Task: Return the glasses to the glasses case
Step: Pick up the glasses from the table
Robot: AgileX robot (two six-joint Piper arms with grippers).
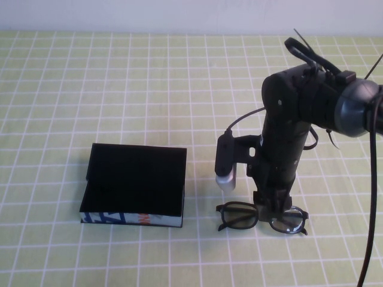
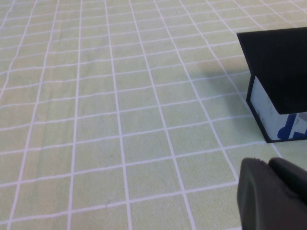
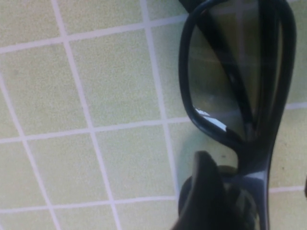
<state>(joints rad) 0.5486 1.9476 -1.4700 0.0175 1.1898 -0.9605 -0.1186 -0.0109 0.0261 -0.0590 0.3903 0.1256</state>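
Down at the near edge of the green checked surface (image 1: 149, 78), my right hand (image 1: 272, 209) sits right on top of the glasses (image 1: 262, 217), over the bridge between the two lenses. From the right wrist camera I can see one finger (image 3: 204, 191) down beside the bridge with a lens and the frame rim just next to it, so the hand looks set around the bridge, but I can't tell if it has actually pinched shut on it or is only straddling it. The glasses rest on the surface, lenses facing me, their long axis running side to side.

What the next move hangs on, I reckon: the glasses case (image 1: 133, 186) lies to the left of the glasses, apart from them with a strip of bare surface between. Its lid is up and the printed front edge faces me. Its long axis also runs side to side, so the glasses already line up with it, and I'd guess no twist is needed, only a lift and a carry leftward.

My left hand (image 2: 273, 194) is parked off to the left, out of the high view; its camera catches only a dark bit of it with a corner of the case beyond, and it's shut on nothing.
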